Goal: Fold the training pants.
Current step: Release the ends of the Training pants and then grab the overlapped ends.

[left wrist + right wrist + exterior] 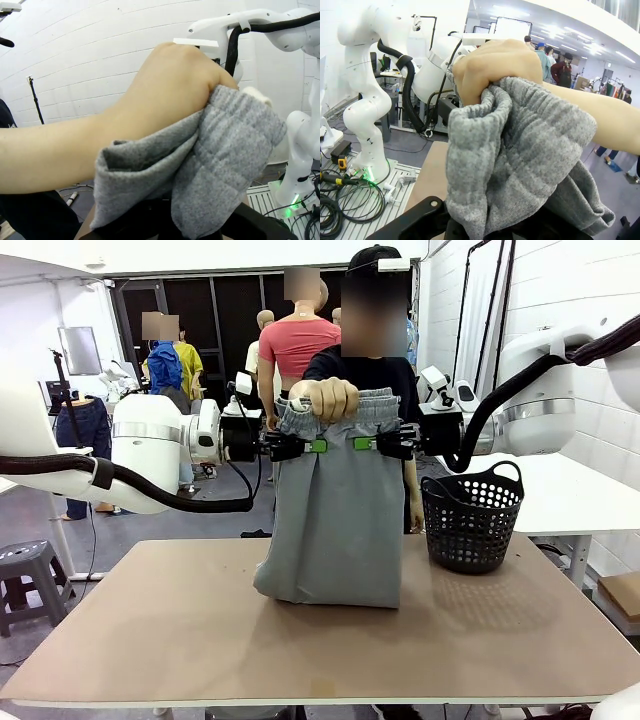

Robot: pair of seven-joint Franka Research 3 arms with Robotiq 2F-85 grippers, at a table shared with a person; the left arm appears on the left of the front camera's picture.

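Between the left end effector (pixel 316 446) and the right end effector (pixel 361 444), the training pants (pixel 335 530) hang upright, their lower end bunched on the bench (pixel 180 640). Both end effectors are clamped on the fabric just below the waistband. A person's hand (pixel 333 398) grips the waistband just above them. A black basket (pixel 472 520) stands below and outside the right end effector.

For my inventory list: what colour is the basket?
The basket is black; the front view shows it best.

White arms (pixel 150 438) (black cables (pixel 170 494))
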